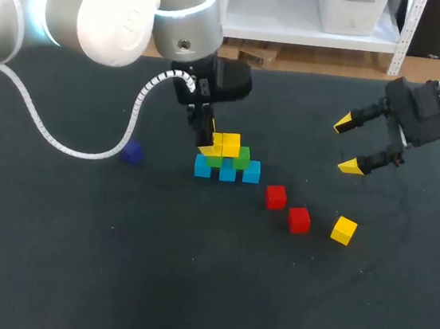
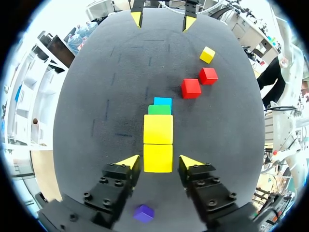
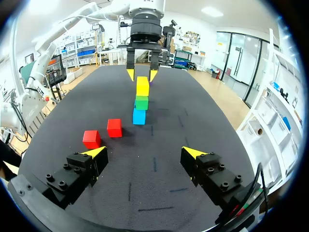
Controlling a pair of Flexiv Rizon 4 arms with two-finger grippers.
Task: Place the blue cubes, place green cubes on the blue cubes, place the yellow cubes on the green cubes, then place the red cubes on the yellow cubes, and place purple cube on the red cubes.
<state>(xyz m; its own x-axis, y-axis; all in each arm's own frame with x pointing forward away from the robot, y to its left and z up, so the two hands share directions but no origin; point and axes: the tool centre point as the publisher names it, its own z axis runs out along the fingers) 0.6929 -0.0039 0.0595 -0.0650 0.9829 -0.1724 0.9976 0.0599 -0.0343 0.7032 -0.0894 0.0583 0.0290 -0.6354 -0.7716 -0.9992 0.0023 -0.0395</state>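
**Left gripper released around top yellow cube, right gripper open over bare table**

Your left gripper (image 2: 159, 162) sits at the stack with its fingers spread. The near yellow cube (image 2: 158, 158) lies between the tips with a thin gap showing on one side, so it's released, not clamped. A second yellow cube (image 2: 158, 129) touches it just ahead.

In the head view the stack stands mid-table: blue cubes (image 1: 227, 172) in a row at the base, green cubes (image 1: 241, 158) on them, the yellows on top.

Your right gripper (image 1: 348, 145) hangs above the table (image 1: 188, 289), well apart from the stack on its right, fingers wide apart and holding nothing.

Loose on the table to the stack's right — a red cube (image 1: 275, 196), a second red cube (image 1: 299, 220) just beside it, then a loose yellow cube (image 1: 344, 229) near that one.

The purple cube (image 1: 131, 152) lies alone on the stack's left — apart from everything else.
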